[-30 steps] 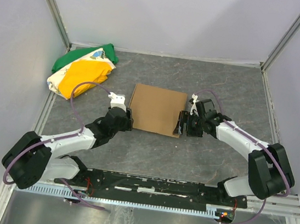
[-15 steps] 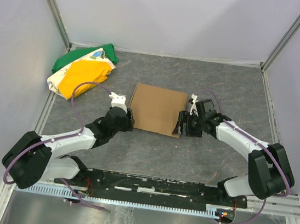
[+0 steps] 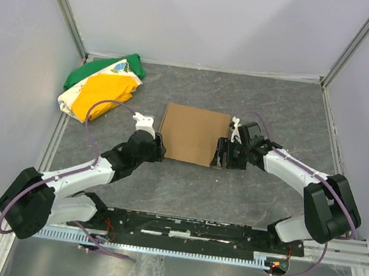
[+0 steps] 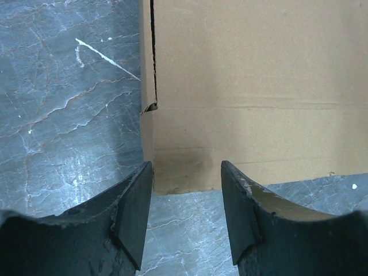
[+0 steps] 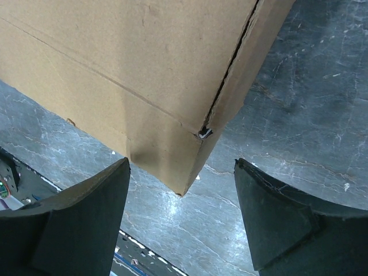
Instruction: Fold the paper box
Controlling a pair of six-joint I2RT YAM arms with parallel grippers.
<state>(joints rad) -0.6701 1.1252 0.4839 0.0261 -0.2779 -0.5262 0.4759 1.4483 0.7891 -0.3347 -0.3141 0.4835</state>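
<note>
Two arms of mine are reaching over a grey, stone-veined table (image 3: 277, 109) that is sitting inside pale lilac walls (image 3: 207, 18), with metal posts running up the far corners. At about 10 o'clock from the middle, a green, yellow and white cloth bundle (image 3: 103, 86) is lying against the left wall, well apart from my work. Nothing is standing between my fingers and the plain brown corrugated cardboard box (image 3: 194, 135), which is lying flat and compact at the centre of the table.

My left gripper (image 3: 158, 149) is sitting at the box's 7 o'clock corner. Its jaws are standing moderately apart and gripping nothing, the box's near edge (image 4: 247, 86) lying just past the fingertips (image 4: 138, 190). My right gripper (image 3: 221, 153) is sitting at the 4 o'clock corner with its jaws spread wide. That corner (image 5: 132, 57) is pointing into the gap, and neither finger is touching it.

On the box, a dark slit is running along each side edge, and one crease is crossing its top face. The cardboard is looking a little scuffed at the near corners.
</note>
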